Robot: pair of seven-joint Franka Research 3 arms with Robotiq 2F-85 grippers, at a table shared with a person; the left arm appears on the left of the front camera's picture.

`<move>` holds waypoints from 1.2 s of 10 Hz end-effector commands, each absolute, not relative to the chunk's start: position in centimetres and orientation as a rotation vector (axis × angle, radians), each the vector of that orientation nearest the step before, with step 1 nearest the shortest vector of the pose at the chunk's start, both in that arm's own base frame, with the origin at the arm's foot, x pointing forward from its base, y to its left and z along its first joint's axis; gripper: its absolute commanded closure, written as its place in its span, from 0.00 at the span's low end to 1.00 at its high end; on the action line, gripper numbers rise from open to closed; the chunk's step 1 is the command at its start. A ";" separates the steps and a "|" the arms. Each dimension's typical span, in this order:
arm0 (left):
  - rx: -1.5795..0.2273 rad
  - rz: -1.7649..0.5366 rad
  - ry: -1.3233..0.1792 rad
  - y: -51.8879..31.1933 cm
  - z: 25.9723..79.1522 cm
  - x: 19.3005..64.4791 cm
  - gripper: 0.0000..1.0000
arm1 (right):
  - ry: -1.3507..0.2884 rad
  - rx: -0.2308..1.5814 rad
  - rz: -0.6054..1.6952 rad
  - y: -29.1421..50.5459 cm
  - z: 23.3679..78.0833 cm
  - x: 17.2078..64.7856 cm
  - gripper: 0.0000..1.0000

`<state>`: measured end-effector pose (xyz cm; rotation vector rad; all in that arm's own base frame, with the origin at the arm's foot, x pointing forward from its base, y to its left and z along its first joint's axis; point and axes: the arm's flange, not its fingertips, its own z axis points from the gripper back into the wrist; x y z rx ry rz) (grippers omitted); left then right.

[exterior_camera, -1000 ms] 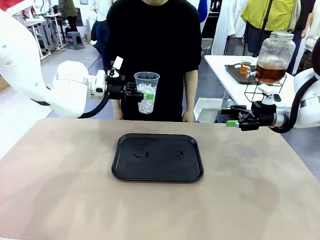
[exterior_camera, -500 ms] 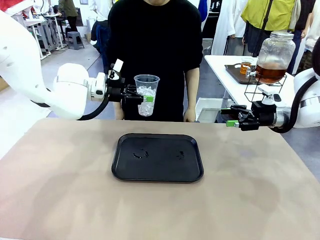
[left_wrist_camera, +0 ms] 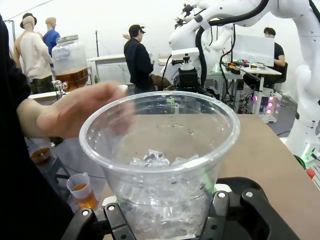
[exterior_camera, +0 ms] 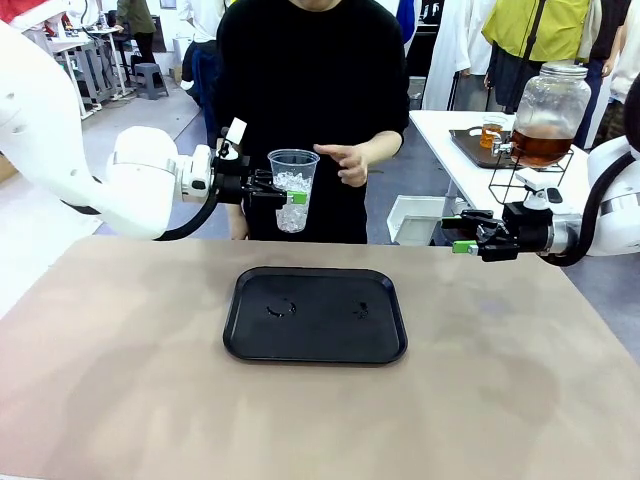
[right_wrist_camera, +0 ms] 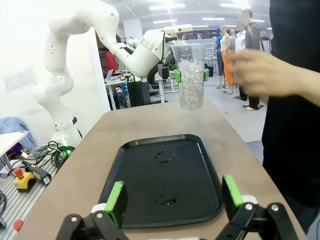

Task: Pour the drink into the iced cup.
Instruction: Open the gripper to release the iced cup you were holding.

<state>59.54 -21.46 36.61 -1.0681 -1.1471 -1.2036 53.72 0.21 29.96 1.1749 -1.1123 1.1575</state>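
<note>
My left gripper [exterior_camera: 288,194] is shut on a clear plastic cup [exterior_camera: 293,188] part-filled with ice, held upright in the air beyond the black tray [exterior_camera: 315,315]. In the left wrist view the iced cup [left_wrist_camera: 160,165] is close up, with the person's hand [left_wrist_camera: 75,112] blurred right beside its rim. That hand [exterior_camera: 345,160] hovers just right of the cup. The amber drink [exterior_camera: 540,148] sits in the glass dispenser jar [exterior_camera: 550,100] on a side table at the far right. My right gripper [exterior_camera: 456,232] is open and holds nothing, hovering at the table's right edge.
A small cup of amber liquid [exterior_camera: 492,130] stands on a dark tray beside the jar's wire stand [exterior_camera: 525,180]. The black tray [right_wrist_camera: 165,180] lies flat to the left of my open right gripper [right_wrist_camera: 172,197], with a few wet marks. Brown tabletop [exterior_camera: 120,380] surrounds it.
The person's hand has risen from the table's far edge to just beside the cup's rim. My left gripper and cup barely shifted; the right arm stayed still.
</note>
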 end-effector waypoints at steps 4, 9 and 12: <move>-1.078 -1.213 -1.159 -21.5 37.0 59.3 0.39 | -1.127 1.184 1.147 0.3 30.2 53.5 0.00; -1.078 -1.213 -1.159 -21.5 37.0 59.3 0.39 | -1.127 1.184 1.147 0.3 30.2 53.5 0.00; -1.078 -1.213 -1.159 -21.5 37.0 59.3 0.39 | -1.127 1.184 1.147 0.3 30.2 53.5 0.00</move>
